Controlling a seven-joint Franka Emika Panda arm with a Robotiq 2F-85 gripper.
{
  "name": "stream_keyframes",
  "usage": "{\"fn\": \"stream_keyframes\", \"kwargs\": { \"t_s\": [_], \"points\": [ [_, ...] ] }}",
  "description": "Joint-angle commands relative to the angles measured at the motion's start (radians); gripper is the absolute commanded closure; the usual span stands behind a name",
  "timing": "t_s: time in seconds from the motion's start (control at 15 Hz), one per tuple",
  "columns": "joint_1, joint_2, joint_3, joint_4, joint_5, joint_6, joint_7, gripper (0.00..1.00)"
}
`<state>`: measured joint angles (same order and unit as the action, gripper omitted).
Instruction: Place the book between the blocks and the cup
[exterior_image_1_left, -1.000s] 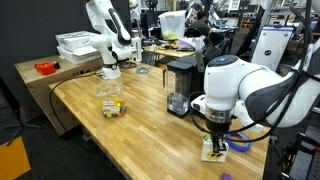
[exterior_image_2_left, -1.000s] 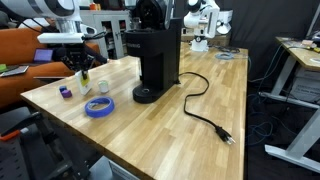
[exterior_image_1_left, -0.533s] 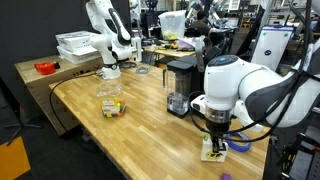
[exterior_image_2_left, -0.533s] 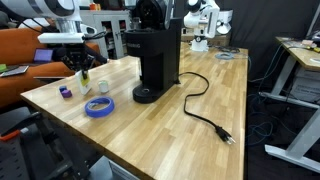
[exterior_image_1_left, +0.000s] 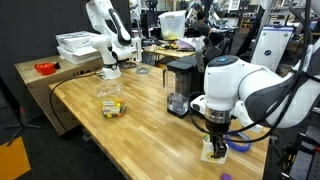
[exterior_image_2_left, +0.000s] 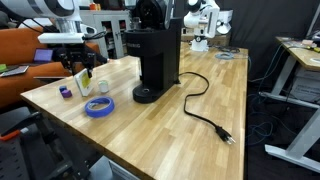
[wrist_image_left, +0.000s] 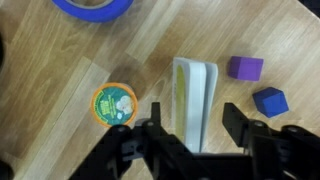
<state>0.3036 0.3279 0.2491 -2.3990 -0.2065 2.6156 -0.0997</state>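
Surface: wooden table (wrist_image_left: 60, 60).
Gripper (wrist_image_left: 192, 125): my jaws spread wide, one finger on each side of the book.
Book (wrist_image_left: 195, 90): standing on edge between my fingers.
Orange disc (wrist_image_left: 115, 105): just beside book.
Purple cube (wrist_image_left: 245, 67), blue cube (wrist_image_left: 270, 100): opposite side.
Tape ring (wrist_image_left: 95, 5): beyond.

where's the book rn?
Wrist view: the book stands on edge on the wooden table, between the fingers of the open gripper, with an orange-rimmed disc on one side and a purple and a blue cube on the other.
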Motion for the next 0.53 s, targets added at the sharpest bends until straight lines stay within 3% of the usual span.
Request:
{"fn": "stream_keyframes", "kwargs": {
  "t_s": [0.0,0.47],
  "points": [
    [-0.014,0.008,0.008,-0.001,0.009,0.028,-0.026,0.04],
    [-0.002,-0.071,0.024,0.008,-0.008,-0.006,-0.056,0.0]
  ]
}}
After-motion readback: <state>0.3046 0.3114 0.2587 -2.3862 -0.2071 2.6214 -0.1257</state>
